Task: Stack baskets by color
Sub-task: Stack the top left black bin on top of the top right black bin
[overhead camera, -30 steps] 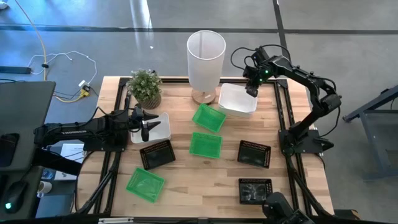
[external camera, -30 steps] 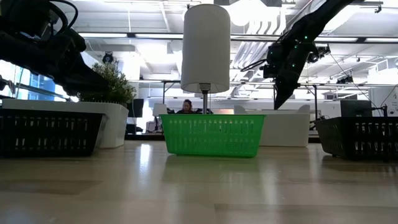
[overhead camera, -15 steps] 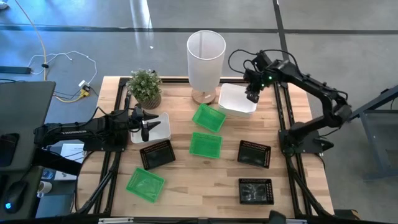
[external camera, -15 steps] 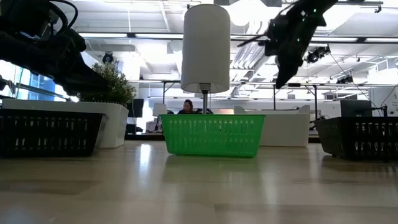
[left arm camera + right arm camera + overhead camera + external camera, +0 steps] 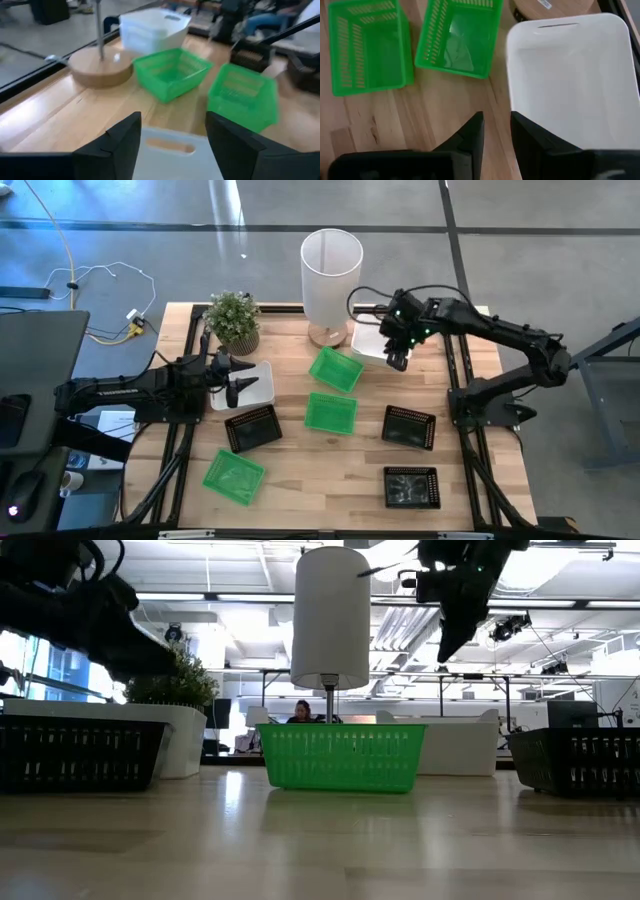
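Note:
Three green mesh baskets (image 5: 335, 369) (image 5: 330, 412) (image 5: 233, 477), three black ones (image 5: 252, 427) (image 5: 409, 426) (image 5: 411, 487) and two white ones lie apart, flat on the table. My right gripper (image 5: 496, 132) hovers, pointing down, above the near right corner of the far white basket (image 5: 575, 80); its fingers stand slightly apart with nothing between them. My left gripper (image 5: 172, 145) stands open at the left white basket (image 5: 252, 385). Its fingers are wide apart over that basket's slotted end wall (image 5: 170, 147) and touch nothing that shows.
A tall white lamp (image 5: 331, 275) on a round wooden foot stands at the far middle, next to the far white basket. A potted plant (image 5: 234, 320) stands at the far left. Bare wood lies along the near edge between the green and black baskets.
My right gripper has swung from the far white basket's right side toward the near edge, rising, and is now over the far white basket's near right corner. The baskets have not moved.

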`<state>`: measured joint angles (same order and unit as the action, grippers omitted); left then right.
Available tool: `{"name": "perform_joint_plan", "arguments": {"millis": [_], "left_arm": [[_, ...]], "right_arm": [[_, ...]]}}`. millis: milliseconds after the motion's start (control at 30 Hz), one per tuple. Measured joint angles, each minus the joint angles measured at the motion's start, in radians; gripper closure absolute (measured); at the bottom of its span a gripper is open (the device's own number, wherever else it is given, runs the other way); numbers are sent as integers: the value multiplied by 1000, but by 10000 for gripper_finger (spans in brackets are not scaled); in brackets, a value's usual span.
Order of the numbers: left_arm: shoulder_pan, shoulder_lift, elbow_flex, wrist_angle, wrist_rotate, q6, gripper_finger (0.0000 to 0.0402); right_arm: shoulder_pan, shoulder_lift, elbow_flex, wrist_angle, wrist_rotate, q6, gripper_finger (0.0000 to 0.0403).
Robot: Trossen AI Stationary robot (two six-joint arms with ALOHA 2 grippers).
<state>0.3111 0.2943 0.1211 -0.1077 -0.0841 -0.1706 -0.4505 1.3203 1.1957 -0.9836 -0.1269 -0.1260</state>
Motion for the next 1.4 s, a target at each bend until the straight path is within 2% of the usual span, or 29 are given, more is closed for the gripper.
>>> {"name": "perform_joint_plan", "arguments": {"millis": [233, 400, 633, 867, 1067, 1400], "left_arm": [[0, 34, 130, -32, 29, -1, 186], [0, 105, 247, -171, 33, 7, 194], [0, 247, 425, -389, 102, 9, 198], [-28, 388, 556, -590, 107, 16, 198], [-119, 478, 609, -655, 107, -52, 198], [-387, 600, 616, -682, 108, -330, 198]], "right_arm": [[133, -1, 0, 3, 101, 113, 320], [208, -1, 0, 18, 113, 190, 320], [296, 0, 0, 16, 184, 280, 320], [356, 0, 0, 16, 228, 310, 320], [380, 0, 0, 16, 229, 313, 320], [386, 0, 0, 16, 230, 330, 320]]}}
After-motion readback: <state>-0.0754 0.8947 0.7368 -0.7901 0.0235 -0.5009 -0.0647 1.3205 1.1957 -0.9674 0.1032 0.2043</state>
